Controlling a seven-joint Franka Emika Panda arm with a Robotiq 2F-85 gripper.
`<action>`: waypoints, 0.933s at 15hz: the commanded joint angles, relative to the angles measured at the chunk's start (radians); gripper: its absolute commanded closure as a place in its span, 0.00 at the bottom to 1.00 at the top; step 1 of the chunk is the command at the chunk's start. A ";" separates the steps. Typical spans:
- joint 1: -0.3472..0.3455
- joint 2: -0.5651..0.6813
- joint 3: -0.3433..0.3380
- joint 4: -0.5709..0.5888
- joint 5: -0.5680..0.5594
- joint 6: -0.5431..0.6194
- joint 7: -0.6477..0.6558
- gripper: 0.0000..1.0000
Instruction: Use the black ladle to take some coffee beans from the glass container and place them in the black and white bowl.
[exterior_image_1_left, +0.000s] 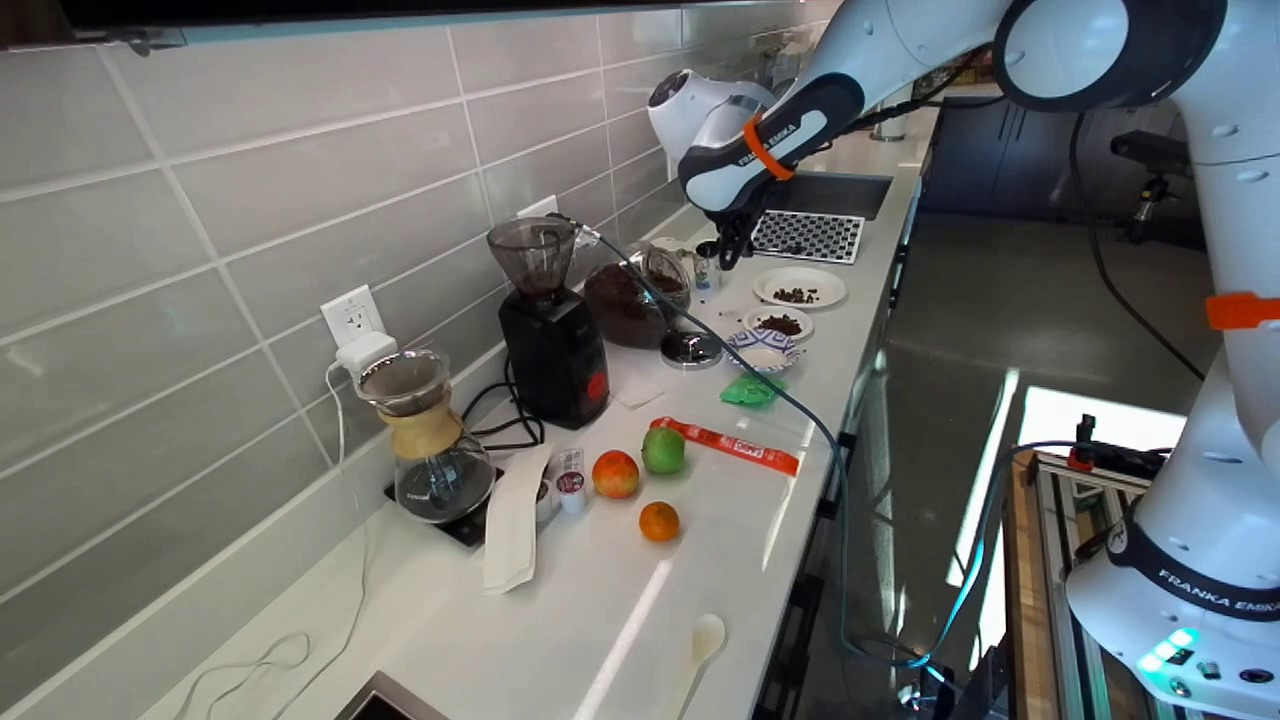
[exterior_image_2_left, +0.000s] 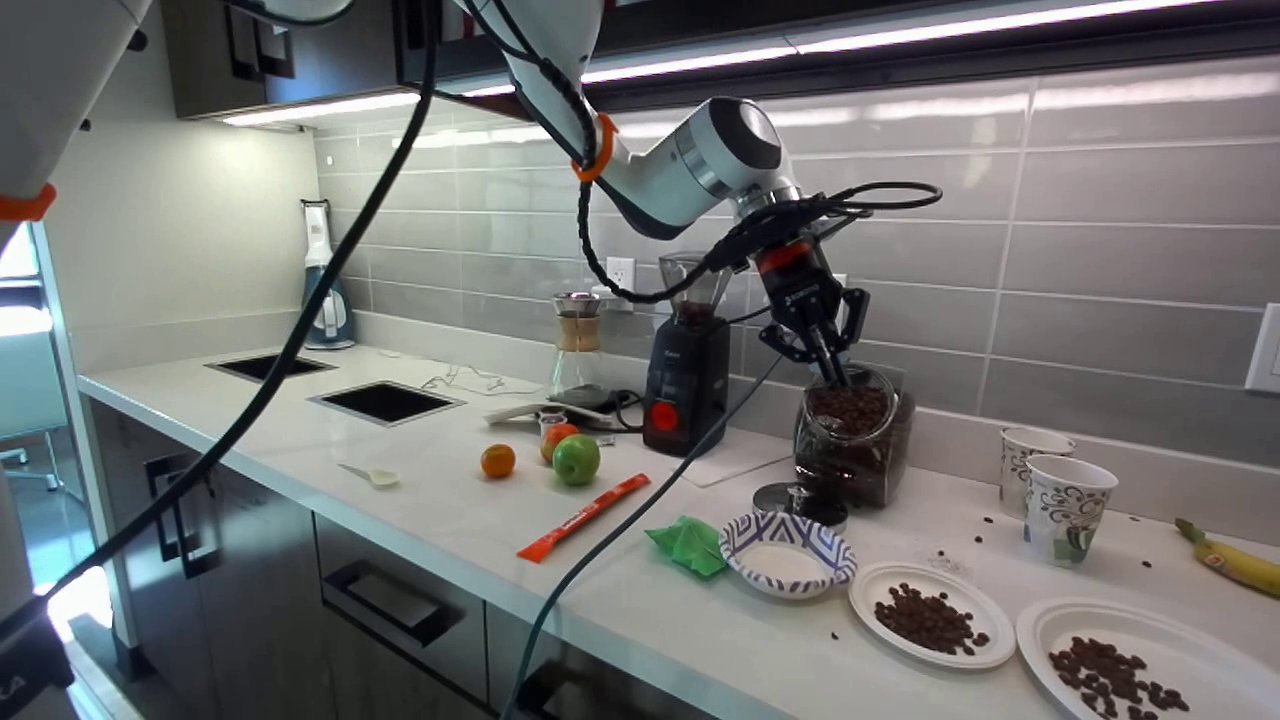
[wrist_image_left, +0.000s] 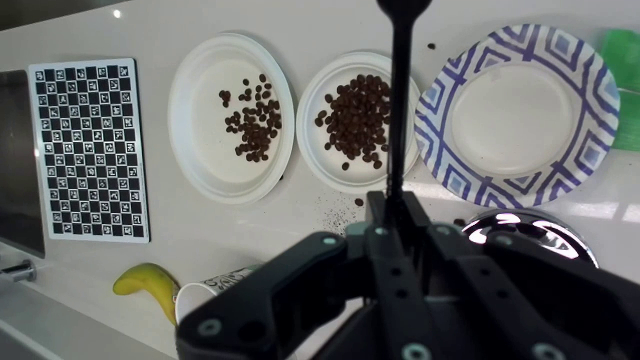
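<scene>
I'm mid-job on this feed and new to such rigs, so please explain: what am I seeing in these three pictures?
The white robot arm is a jointed machine ending in a black claw. Two pictures come from cameras standing outside it; the third is from a camera on its wrist, so the claw looms large at the bottom. There you see the claw shut on a black ladle. On the counter are a glass jar of coffee beans, a blue-and-white bowl, a large white plate and a small white plate, both bearing beans. There are also a coffee grinder, a banana and a green apple.
</scene>
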 joint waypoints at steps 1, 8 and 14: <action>0.003 0.006 -0.004 0.009 0.003 -0.003 -0.004 0.91; 0.007 0.135 0.003 0.130 0.005 -0.062 -0.042 0.98; 0.004 0.228 0.008 0.231 0.004 -0.031 -0.108 0.98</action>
